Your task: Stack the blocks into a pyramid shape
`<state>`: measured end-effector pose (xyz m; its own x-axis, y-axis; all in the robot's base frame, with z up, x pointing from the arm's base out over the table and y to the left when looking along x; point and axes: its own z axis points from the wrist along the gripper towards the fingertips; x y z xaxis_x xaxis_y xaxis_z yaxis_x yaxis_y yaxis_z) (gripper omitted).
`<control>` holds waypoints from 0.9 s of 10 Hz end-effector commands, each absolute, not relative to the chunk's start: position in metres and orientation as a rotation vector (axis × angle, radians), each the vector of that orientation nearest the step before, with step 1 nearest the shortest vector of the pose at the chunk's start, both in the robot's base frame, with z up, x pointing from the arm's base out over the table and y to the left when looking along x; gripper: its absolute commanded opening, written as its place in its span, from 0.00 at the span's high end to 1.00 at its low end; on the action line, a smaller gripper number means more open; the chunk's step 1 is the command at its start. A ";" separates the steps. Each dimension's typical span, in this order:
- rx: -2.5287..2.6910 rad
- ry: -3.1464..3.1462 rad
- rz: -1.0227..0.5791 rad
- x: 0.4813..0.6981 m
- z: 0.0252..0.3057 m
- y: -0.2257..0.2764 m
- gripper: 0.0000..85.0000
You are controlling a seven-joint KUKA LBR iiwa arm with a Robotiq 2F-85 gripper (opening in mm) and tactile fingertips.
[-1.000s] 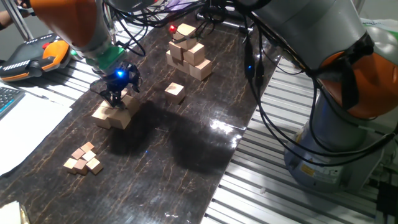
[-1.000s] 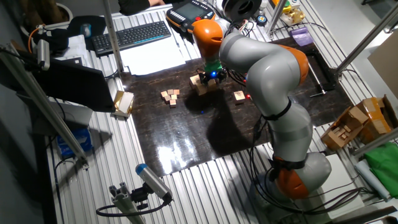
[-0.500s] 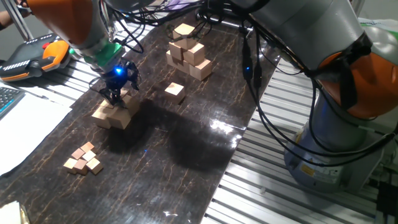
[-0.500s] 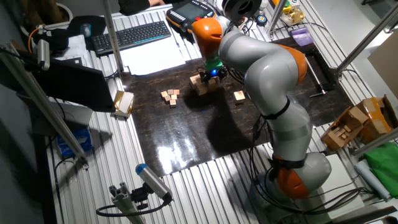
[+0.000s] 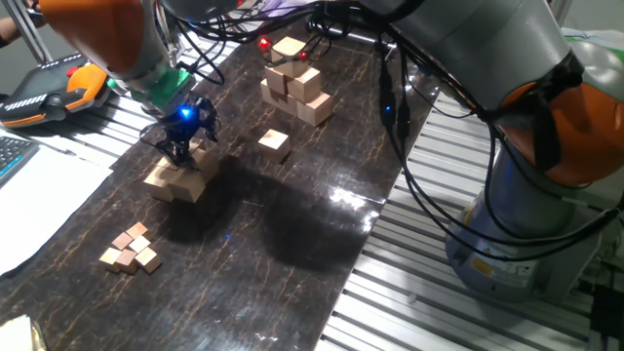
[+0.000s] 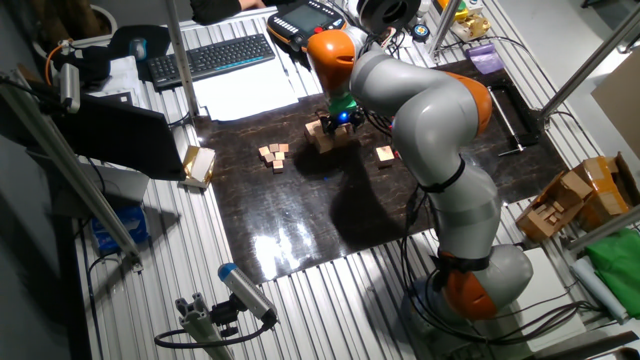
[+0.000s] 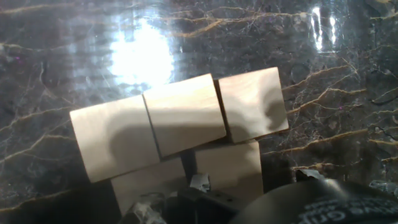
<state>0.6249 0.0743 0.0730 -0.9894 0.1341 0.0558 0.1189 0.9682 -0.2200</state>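
Several mid-sized tan blocks form a low pile on the dark mat, also seen in the other fixed view. The hand view shows three blocks in a row with two more right in front of them, close under the fingers. One loose block lies to the right of the pile, and it also shows in the other fixed view. My gripper hangs directly over the pile's top, with its fingertips down at the blocks. Their spread is hidden by shadow.
A taller stack of bigger cubes stands at the back of the mat. Several tiny cubes lie near the front left. A teach pendant and papers sit left of the mat. Black cables hang above the back.
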 end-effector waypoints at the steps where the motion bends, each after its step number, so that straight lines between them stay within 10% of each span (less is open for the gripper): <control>1: -0.198 -3.047 0.332 0.625 0.073 0.074 0.17; 9: -0.220 -3.047 0.337 0.622 0.071 0.079 0.18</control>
